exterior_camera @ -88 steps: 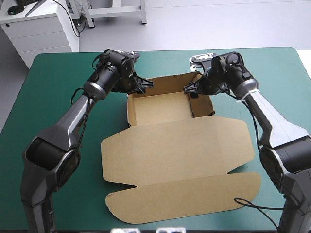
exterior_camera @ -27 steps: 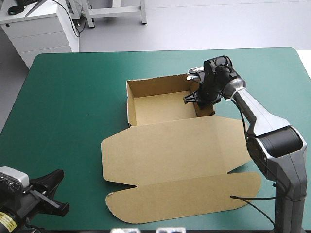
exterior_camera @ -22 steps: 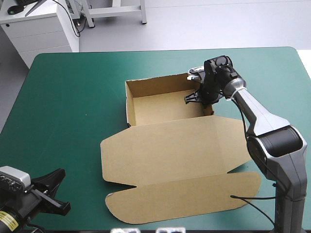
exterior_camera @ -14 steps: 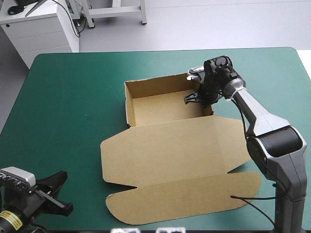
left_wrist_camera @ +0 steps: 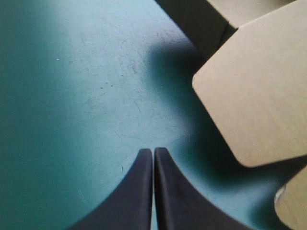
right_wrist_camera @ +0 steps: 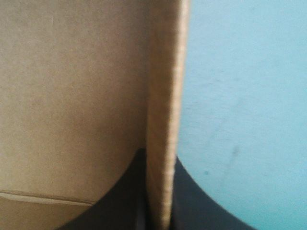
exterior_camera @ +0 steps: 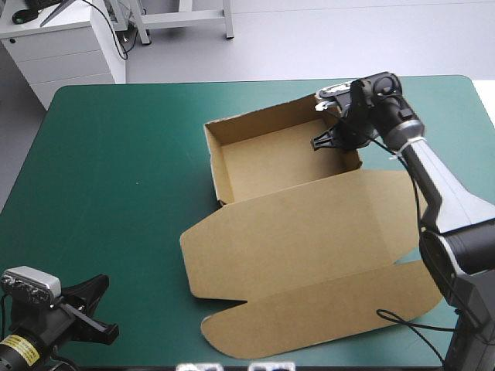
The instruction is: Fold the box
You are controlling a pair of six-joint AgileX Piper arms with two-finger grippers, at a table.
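Dragged rightward by right gripper, box turned.

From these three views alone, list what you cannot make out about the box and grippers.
- High view: how the right gripper grips the box wall; its wrist covers that.
- Right wrist view: the box beyond one wall, too close and cut off.
- Left wrist view: most of the box, cut off ahead of the left gripper.
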